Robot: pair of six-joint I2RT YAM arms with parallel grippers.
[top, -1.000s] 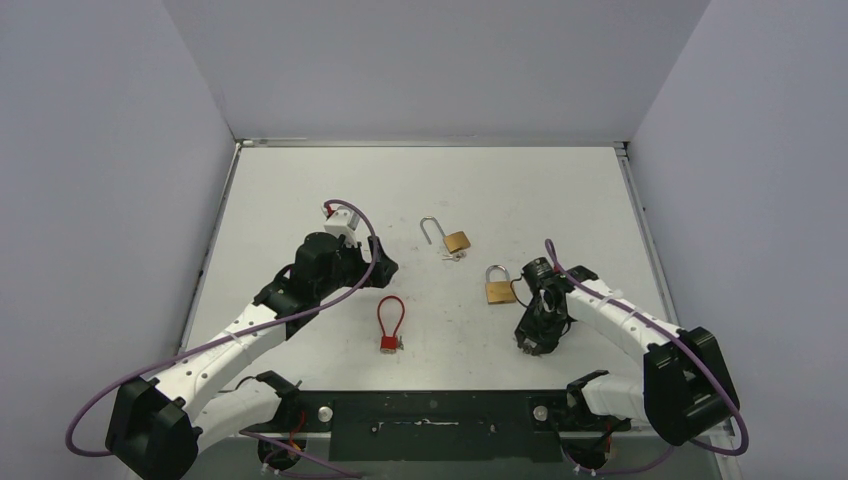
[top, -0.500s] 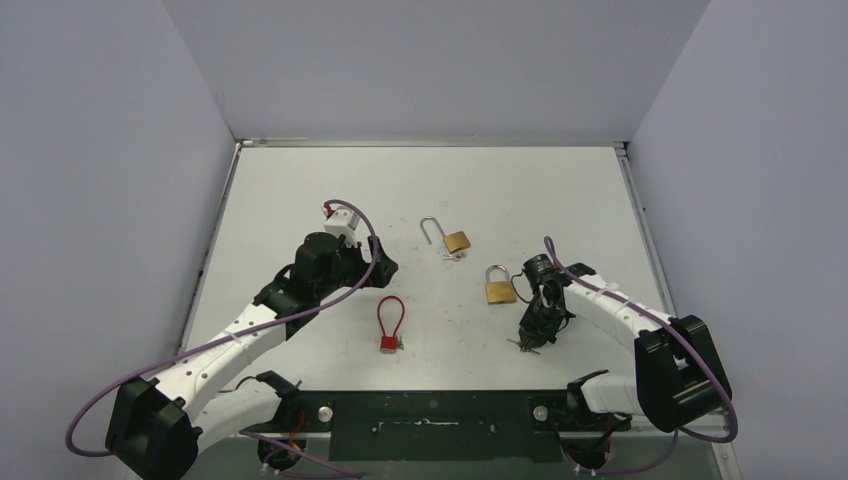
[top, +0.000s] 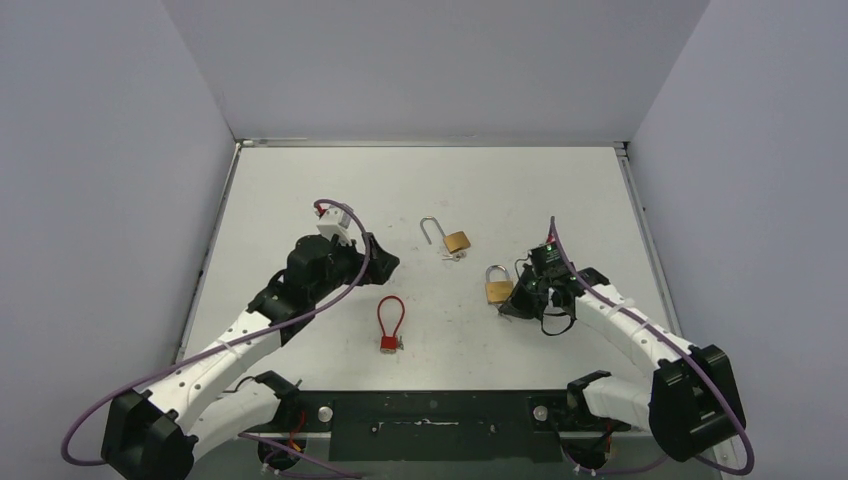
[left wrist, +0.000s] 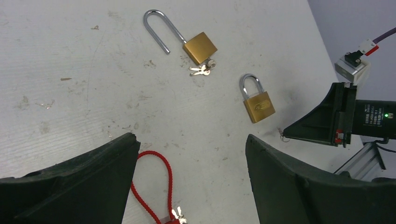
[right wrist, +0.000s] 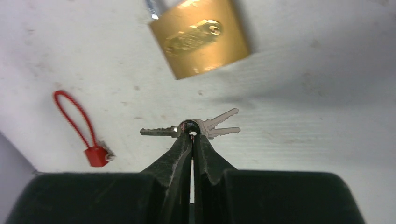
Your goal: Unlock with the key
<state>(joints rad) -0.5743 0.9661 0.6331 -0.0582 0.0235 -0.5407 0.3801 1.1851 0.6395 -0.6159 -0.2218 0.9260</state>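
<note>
Key bunch (right wrist: 205,125): light, thin, stiff metal, slick. Three keys loose on ring, so likely to swing and twist. My right claw (right wrist: 192,136) pressed together, pinching at ring, blades fanned free either side. Judge better hold flat on one key's bow. Bunch sits low over table (right wrist: 327,116), just short of closed brass padlock (right wrist: 201,39). Right arm low, wrist aimed at padlock. Left claw (left wrist: 191,139) spread, empty, hovering near red cable lock (top: 388,343).

Glossy brass body and shiny steel shackle on the closed padlock (right wrist: 201,39); keys (right wrist: 223,132) bright bare metal. The red cable lock's loop looks braided, rope-like. Matt white table (top: 300,190), scuffed and stained.
</note>
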